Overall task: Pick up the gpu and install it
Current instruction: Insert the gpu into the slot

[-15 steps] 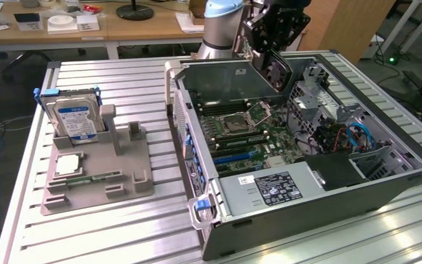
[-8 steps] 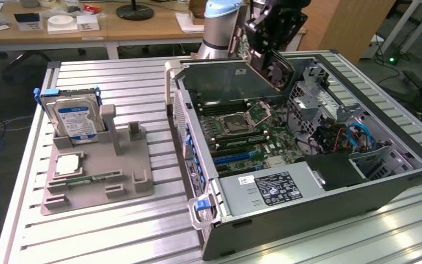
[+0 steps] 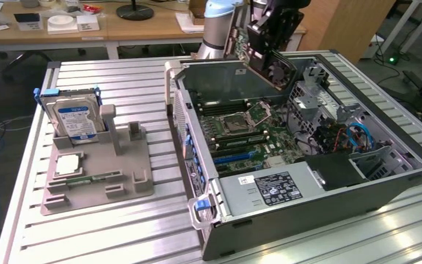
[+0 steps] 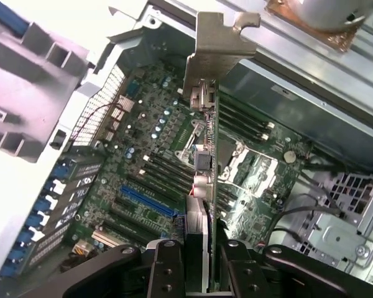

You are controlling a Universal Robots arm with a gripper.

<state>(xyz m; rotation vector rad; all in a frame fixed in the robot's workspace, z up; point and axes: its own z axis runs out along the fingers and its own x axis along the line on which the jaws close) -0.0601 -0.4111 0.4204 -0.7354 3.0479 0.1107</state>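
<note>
Over open case (image 3: 306, 212), pincer (image 4: 199, 261) clamped on gpu (image 4: 202, 155); misaligned with blue slot (image 4: 146, 202) (looks tilted), edge could scrape motherboard (image 4: 143, 127).

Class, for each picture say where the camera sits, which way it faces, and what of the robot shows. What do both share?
Exterior view: off the arm, above the table, facing down into the open grey metal computer case; the pale arm shows.
Wrist view: on the wrist, facing down along the dark brownish card with silver bracket; black jaws grip it.
Shared: that card and the green motherboard.
</note>
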